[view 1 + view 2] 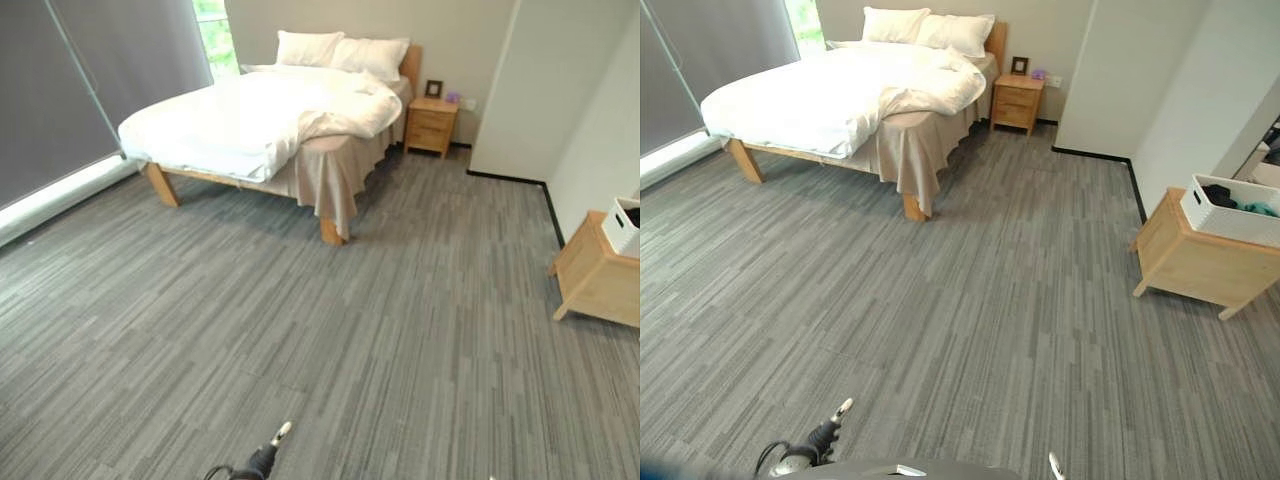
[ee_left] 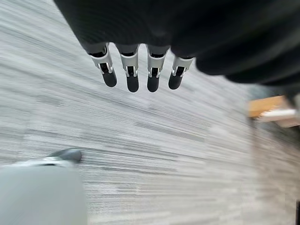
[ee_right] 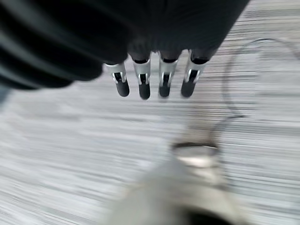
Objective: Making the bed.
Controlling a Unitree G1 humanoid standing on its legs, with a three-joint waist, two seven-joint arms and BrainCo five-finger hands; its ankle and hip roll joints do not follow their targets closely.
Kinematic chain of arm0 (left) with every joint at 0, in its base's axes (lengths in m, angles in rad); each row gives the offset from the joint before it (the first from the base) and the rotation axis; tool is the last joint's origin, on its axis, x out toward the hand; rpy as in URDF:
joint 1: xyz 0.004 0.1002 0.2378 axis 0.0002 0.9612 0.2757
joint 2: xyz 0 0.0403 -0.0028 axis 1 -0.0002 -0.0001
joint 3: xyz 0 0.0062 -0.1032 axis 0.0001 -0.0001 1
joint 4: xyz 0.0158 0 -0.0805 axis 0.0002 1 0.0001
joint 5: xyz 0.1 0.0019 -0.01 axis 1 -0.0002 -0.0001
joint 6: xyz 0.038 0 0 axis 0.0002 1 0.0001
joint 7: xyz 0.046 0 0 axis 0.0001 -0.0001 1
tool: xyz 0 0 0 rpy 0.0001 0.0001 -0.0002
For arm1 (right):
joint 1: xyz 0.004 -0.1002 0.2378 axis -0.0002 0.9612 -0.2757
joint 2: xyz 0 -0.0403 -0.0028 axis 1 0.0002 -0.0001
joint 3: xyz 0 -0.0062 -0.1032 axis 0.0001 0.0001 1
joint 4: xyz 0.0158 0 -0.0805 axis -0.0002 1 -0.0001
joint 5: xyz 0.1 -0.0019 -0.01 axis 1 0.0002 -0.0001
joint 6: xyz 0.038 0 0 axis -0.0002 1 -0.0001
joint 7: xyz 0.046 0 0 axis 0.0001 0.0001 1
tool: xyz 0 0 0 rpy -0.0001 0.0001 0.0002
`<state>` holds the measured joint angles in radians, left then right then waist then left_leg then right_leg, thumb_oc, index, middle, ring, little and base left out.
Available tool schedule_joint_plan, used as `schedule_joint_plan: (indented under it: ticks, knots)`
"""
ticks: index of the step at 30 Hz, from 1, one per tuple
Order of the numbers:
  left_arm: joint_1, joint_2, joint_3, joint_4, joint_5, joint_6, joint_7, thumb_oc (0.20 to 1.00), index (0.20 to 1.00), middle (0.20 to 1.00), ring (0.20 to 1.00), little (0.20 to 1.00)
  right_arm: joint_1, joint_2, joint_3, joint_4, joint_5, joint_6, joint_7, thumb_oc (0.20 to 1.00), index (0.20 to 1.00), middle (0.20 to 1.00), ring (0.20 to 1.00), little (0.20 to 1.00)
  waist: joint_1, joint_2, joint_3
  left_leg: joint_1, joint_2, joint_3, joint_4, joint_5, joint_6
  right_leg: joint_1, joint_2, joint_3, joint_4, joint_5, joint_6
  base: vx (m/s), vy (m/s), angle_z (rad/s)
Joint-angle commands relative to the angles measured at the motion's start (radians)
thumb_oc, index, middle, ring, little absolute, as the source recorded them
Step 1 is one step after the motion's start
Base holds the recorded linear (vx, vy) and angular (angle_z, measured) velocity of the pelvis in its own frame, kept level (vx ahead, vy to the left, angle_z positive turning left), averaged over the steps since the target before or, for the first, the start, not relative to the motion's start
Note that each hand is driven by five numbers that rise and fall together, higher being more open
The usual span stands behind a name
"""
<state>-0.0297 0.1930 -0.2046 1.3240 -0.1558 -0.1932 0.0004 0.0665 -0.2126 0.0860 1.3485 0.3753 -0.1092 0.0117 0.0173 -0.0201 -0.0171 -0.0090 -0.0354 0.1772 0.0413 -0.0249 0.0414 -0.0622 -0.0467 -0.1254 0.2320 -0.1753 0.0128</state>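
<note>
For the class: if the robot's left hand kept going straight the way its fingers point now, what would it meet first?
Probably the grey striped carpet floor. The left hand hangs open, fingers pointing at bare floor with nothing between, though depth is unclear.

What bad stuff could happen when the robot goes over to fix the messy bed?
The white duvet is bunched back off the near corner, so a tug might drag it off. The bed leg at that corner could trip the robot. Both the left hand and right hand hang open, holding nothing yet.
</note>
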Motion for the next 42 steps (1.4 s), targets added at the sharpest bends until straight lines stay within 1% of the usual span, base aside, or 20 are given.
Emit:
schedule_joint_plan:
  ticks: [1,3,4,6,7,9,10,11,12,13,14,15,17,18,19,22,27,30,34,42]
  knots:
    - [-0.041,-0.012,0.044,0.085,-0.012,-0.007,-0.003,1.000,1.000,1.000,1.000,1.000,-0.055,-0.034,-0.019,0.047,0.047,-0.030,0.011,1.000,1.000,1.000,1.000,1.000,-0.013,-0.022,0.009,0.094,0.058,-0.080,-0.115,0.045,-0.061,0.159,-0.078,-0.016,-0.272,0.205,0.109,0.02,0.012,-0.11]
    - [-0.036,-0.012,0.053,0.105,-0.001,-0.002,-0.002,1.000,1.000,1.000,1.000,1.000,-0.055,-0.032,-0.019,0.053,0.041,-0.027,0.013,1.000,1.000,1.000,1.000,1.000,-0.010,-0.024,0.005,0.096,0.057,-0.080,-0.117,0.043,-0.060,0.162,-0.078,-0.016,-0.274,0.205,0.110,0.03,0.016,0.01]
    - [-0.030,-0.006,0.073,0.108,-0.022,-0.003,-0.004,1.000,1.000,1.000,1.000,1.000,-0.056,-0.028,-0.027,0.052,0.066,-0.031,0.014,1.000,1.000,1.000,1.000,1.000,-0.004,-0.026,0.001,0.100,0.056,-0.083,-0.118,0.040,-0.059,0.164,-0.078,-0.017,-0.276,0.205,0.110,0.05,0.028,0.07]
    - [-0.043,0.014,0.131,0.081,-0.136,-0.025,0.020,1.000,1.000,1.000,1.000,1.000,-0.058,-0.021,-0.060,-0.012,0.192,-0.064,0.014,1.000,1.000,1.000,1.000,1.000,-0.001,-0.027,-0.003,0.103,0.054,-0.087,-0.120,0.039,-0.060,0.168,-0.079,-0.017,-0.280,0.203,0.112,0.05,0.035,0.03]
    - [-0.053,0.020,0.140,0.059,-0.180,-0.029,0.024,1.000,1.000,1.000,1.000,1.000,-0.054,-0.017,-0.060,-0.051,0.200,-0.077,-0.002,1.000,1.000,1.000,1.000,1.000,-0.002,-0.026,-0.002,0.103,0.055,-0.087,-0.121,0.040,-0.060,0.167,-0.079,-0.017,-0.279,0.202,0.113,0.02,0.025,0.05]
    - [-0.099,0.046,0.122,-0.018,-0.239,-0.041,0.022,1.000,1.000,1.000,1.000,1.000,-0.070,-0.042,-0.059,-0.102,0.229,-0.081,-0.003,1.000,1.000,1.000,1.000,1.000,-0.006,-0.023,-0.001,0.101,0.054,-0.088,-0.123,0.041,-0.061,0.165,-0.081,-0.018,-0.278,0.205,0.116,-0.01,0.025,0.04]
    - [-0.117,0.057,0.112,-0.043,-0.250,-0.039,0.020,1.000,1.000,1.000,1.000,1.000,-0.077,-0.055,-0.057,-0.150,0.235,-0.084,-0.009,1.000,1.000,1.000,1.000,1.000,-0.010,-0.021,-0.001,0.100,0.053,-0.086,-0.124,0.042,-0.062,0.163,-0.081,-0.017,-0.278,0.207,0.117,0.00,0.000,0.00]
    - [-0.117,0.057,0.112,-0.043,-0.250,-0.039,0.021,1.000,1.000,1.000,1.000,1.000,-0.077,-0.055,-0.057,-0.152,0.235,-0.083,-0.009,1.000,1.000,1.000,1.000,1.000,-0.010,-0.021,0.000,0.101,0.053,-0.086,-0.124,0.042,-0.062,0.163,-0.081,-0.017,-0.278,0.207,0.117,-0.02,0.032,0.01]
    - [-0.161,0.098,0.073,-0.145,-0.246,-0.033,0.035,1.000,1.000,1.000,1.000,1.000,-0.071,-0.091,-0.066,-0.342,0.251,-0.087,-0.008,1.000,1.000,1.000,1.000,1.000,-0.022,-0.014,0.001,0.101,0.053,-0.078,-0.126,0.042,-0.062,0.158,-0.080,-0.008,-0.276,0.210,0.121,-0.02,0.036,0.01]
    - [-0.175,0.115,0.052,-0.230,-0.254,-0.037,0.031,1.000,1.000,1.000,1.000,1.000,-0.064,-0.106,-0.073,-0.416,0.251,-0.092,-0.016,1.000,1.000,1.000,1.000,1.000,-0.028,-0.010,0.001,0.099,0.053,-0.075,-0.126,0.043,-0.061,0.152,-0.080,-0.006,-0.274,0.212,0.122,-0.02,0.069,-0.02]
    - [-0.179,0.151,0.024,-0.427,-0.265,-0.042,0.038,1.000,1.000,1.000,1.000,1.000,-0.049,-0.128,-0.098,-0.592,0.264,-0.106,-0.024,1.000,1.000,1.000,1.000,1.000,-0.034,-0.004,0.003,0.097,0.051,-0.074,-0.126,0.045,-0.058,0.147,-0.081,-0.004,-0.270,0.217,0.125,-0.01,0.046,-0.03]
    - [-0.176,0.151,0.023,-0.431,-0.265,-0.040,0.040,1.000,1.000,1.000,1.000,1.000,-0.046,-0.127,-0.098,-0.596,0.262,-0.105,-0.026,1.000,1.000,1.000,1.000,1.000,-0.034,-0.004,0.002,0.097,0.051,-0.074,-0.125,0.044,-0.058,0.147,-0.081,-0.004,-0.270,0.217,0.126,0.00,0.048,-0.04]
    - [-0.163,0.199,0.005,-0.703,-0.267,-0.042,0.044,1.000,1.000,1.000,1.000,1.000,-0.020,-0.136,-0.132,-0.800,0.249,-0.121,-0.040,1.000,1.000,1.000,1.000,1.000,-0.034,0.002,0.005,0.092,0.048,-0.078,-0.126,0.045,-0.053,0.141,-0.085,-0.009,-0.267,0.223,0.131,0.00,0.040,-0.05]
    - [-0.161,0.199,0.005,-0.705,-0.267,-0.040,0.044,1.000,1.000,1.000,1.000,1.000,-0.019,-0.135,-0.132,-0.802,0.248,-0.120,-0.041,1.000,1.000,1.000,1.000,1.000,-0.034,0.001,0.004,0.092,0.048,-0.078,-0.126,0.045,-0.053,0.141,-0.086,-0.009,-0.267,0.223,0.131,0.00,0.038,-0.04]
    - [-0.161,0.208,0.001,-0.771,-0.261,-0.040,0.043,1.000,1.000,1.000,1.000,1.000,-0.016,-0.136,-0.139,-0.826,0.246,-0.117,-0.033,1.000,1.000,1.000,1.000,1.000,-0.032,0.002,0.005,0.092,0.046,-0.080,-0.126,0.045,-0.052,0.141,-0.087,-0.011,-0.268,0.224,0.133,0.00,0.000,0.00]
    - [-0.159,0.213,0.000,-0.868,-0.243,-0.035,0.039,1.000,1.000,1.000,1.000,1.000,0.004,-0.138,-0.130,-0.942,0.183,-0.109,-0.029,1.000,1.000,1.000,1.000,1.000,-0.029,0.001,0.009,0.092,0.044,-0.080,-0.125,0.042,-0.049,0.140,-0.091,-0.011,-0.264,0.226,0.135,0.00,0.000,0.00]
    - [-0.145,0.200,-0.004,-0.884,-0.228,-0.023,0.031,1.000,1.000,1.000,1.000,1.000,0.033,-0.124,-0.090,-0.995,0.149,-0.096,-0.006,1.000,1.000,1.000,1.000,1.000,-0.028,-0.003,0.019,0.097,0.044,-0.072,-0.125,0.035,-0.044,0.137,-0.094,-0.004,-0.262,0.224,0.137,0.00,0.007,-0.01]
    - [-0.096,0.192,0.031,-0.886,-0.214,-0.016,0.028,1.000,1.000,1.000,1.000,1.000,0.065,-0.121,-0.083,-1.052,0.092,-0.087,0.008,1.000,1.000,1.000,1.000,1.000,-0.032,-0.006,0.026,0.104,0.042,-0.065,-0.128,0.029,-0.041,0.138,-0.097,0.004,-0.263,0.223,0.137,0.03,0.033,-0.05]
    - [-0.034,0.184,0.072,-0.901,-0.209,-0.021,0.023,1.000,1.000,1.000,1.000,1.000,0.086,-0.112,-0.102,-1.066,0.095,-0.099,0.015,1.000,1.000,1.000,1.000,1.000,-0.033,-0.007,0.036,0.105,0.039,-0.061,-0.128,0.024,-0.037,0.135,-0.101,0.012,-0.263,0.221,0.140,0.02,0.017,-0.05]
    - [-0.020,0.195,0.126,-0.921,-0.199,-0.042,0.059,1.000,1.000,1.000,1.000,1.000,0.034,-0.109,-0.077,-1.076,0.100,-0.117,0.012,1.000,1.000,1.000,1.000,1.000,-0.026,-0.009,0.071,0.092,0.033,-0.047,-0.121,0.017,-0.026,0.099,-0.107,0.044,-0.238,0.225,0.147,-0.01,0.028,-0.10]
